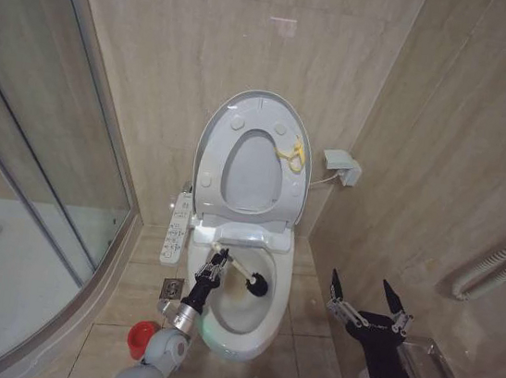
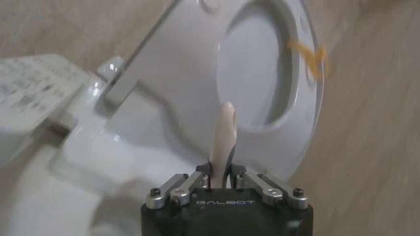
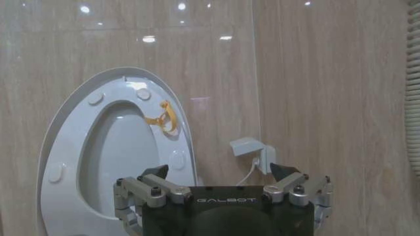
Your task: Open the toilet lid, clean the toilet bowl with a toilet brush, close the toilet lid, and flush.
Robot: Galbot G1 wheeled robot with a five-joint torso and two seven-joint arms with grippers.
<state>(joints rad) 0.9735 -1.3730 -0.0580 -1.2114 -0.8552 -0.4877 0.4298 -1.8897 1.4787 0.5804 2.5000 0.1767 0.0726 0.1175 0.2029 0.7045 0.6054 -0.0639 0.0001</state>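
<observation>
The left gripper (image 1: 214, 263) grips the toilet brush (image 1: 240, 271), its head seemingly inside the toilet bowl (image 1: 240, 322); sweep it steadily along the walls. The right gripper (image 1: 368, 302) hangs released beside the bowl; the toilet lid (image 1: 220, 119) stands raised.

The toilet lid (image 1: 260, 106), upper centre of the head view, is glossy white plastic, smooth, as is the seat (image 1: 216, 161) against it. The toilet bowl (image 1: 235, 312) below looks like glazed white ceramic. Wall tiles (image 1: 161, 37) are polished beige stone with reflections. The shower door (image 1: 32, 95) at left is clear glass.
</observation>
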